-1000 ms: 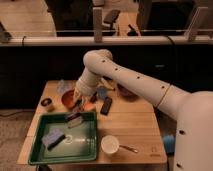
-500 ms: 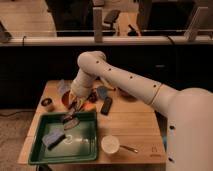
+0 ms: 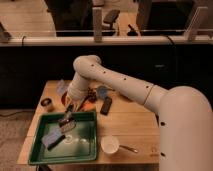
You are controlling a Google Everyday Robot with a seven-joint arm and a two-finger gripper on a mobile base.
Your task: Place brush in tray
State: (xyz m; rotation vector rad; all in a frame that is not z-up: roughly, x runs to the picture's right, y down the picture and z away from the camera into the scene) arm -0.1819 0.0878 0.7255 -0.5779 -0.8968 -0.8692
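Gripper [image 3: 70, 116] moved left and slightly down above the tray's [image 3: 89, 150] back rim since a second ago. Pincer pinching brush [image 3: 66, 124], still well above tray. Release apparently next; placement nearly done.
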